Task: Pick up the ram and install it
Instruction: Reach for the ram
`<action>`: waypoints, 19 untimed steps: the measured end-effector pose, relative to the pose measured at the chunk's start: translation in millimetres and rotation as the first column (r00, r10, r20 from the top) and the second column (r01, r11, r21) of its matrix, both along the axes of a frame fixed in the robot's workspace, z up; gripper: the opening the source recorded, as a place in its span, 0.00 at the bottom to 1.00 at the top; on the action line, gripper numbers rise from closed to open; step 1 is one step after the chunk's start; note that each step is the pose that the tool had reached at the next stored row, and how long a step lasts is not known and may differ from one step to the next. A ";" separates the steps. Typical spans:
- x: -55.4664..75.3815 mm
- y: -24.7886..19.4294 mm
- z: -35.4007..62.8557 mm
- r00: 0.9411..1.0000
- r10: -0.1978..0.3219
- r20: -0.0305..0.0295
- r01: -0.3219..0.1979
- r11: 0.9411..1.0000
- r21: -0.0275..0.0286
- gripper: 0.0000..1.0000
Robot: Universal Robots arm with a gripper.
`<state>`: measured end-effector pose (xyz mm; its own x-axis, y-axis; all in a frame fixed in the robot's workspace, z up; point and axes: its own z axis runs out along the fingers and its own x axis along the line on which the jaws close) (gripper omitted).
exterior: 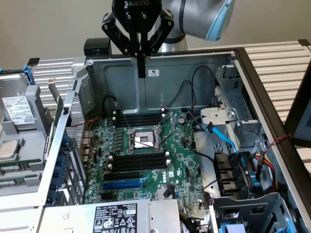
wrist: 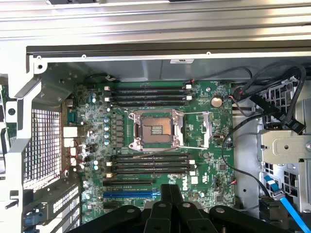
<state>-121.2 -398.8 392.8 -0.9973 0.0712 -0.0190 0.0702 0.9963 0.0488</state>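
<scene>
You have one open case (exterior: 121,82) holding one motherboard (wrist: 204,145). Your gripper (exterior: 141,73) hangs over the case's far wall, fingers pressed together with nothing between them. Two banks of black slots (wrist: 146,94) flank one socket (wrist: 155,128), and one blue slot (wrist: 131,194) lies beside one bank. Two green strips, seemingly the ram (exterior: 17,163), lie outside the case at the exterior view's left.
</scene>
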 end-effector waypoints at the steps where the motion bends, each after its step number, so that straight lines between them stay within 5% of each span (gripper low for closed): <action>1: 0.0 0.0 0.0 1.000 0.000 0.000 0.000 1.000 0.000 0.11; 6: -3.1 0.0 0.3 1.000 0.000 0.000 0.000 1.000 -0.001 0.11; 19: -59.8 0.0 -0.7 1.000 0.000 0.001 0.000 1.000 0.000 0.11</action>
